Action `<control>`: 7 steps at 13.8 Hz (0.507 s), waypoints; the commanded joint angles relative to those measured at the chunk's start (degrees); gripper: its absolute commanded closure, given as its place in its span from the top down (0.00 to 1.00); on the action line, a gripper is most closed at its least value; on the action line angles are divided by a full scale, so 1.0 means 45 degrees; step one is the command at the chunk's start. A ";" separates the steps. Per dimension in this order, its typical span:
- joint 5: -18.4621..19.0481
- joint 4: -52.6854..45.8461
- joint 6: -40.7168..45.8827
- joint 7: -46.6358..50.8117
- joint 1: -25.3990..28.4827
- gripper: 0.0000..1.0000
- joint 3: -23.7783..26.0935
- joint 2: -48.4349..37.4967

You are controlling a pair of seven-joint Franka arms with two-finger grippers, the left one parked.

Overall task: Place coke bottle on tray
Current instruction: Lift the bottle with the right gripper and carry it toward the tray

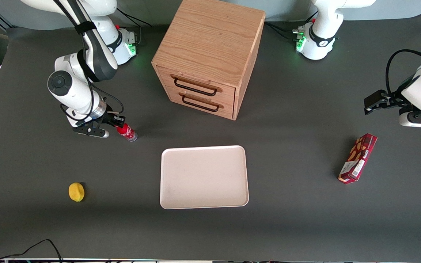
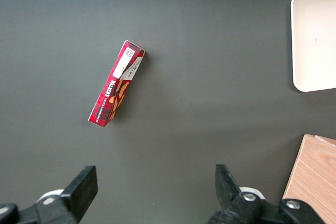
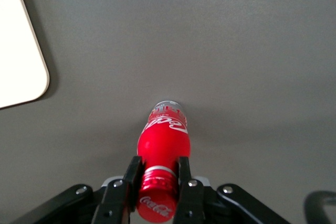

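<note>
On the table (image 1: pixel 305 219) stood one bottle (image 1: pixel 127 132), one tray (image 1: pixel 204 177), one lemon (image 1: pixel 76 192), one snack box (image 1: pixel 357 158) and one cabinet (image 1: pixel 210 54) with two drawers, each bearing one handle. One claw (image 1: pixel 117 123), at the bottle's neck, was closed on it.

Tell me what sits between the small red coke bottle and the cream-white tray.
Nothing: in the front view only bare dark table separates the small red coke bottle, pinched at its neck by the gripper, from the cream-white rectangular tray.
</note>
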State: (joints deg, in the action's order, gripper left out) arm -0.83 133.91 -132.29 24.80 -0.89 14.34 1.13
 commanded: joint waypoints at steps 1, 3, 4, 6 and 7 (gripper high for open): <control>0.0574 -0.1504 0.2957 0.0173 0.0003 0.00 0.0057 -0.1225; 0.0614 -0.4604 0.6666 -0.0353 -0.0016 0.00 -0.0080 -0.1150; 0.0615 -0.6089 0.7882 -0.0761 0.0003 0.00 -0.0080 -0.0956; 0.0615 -0.9329 1.0265 -0.0942 -0.0017 0.00 -0.0081 0.0114; 0.0595 -1.1319 1.1515 -0.0767 0.0022 0.00 0.0016 0.1106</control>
State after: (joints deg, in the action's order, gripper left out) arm 1.16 100.65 -90.65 22.04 -0.99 14.12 -3.69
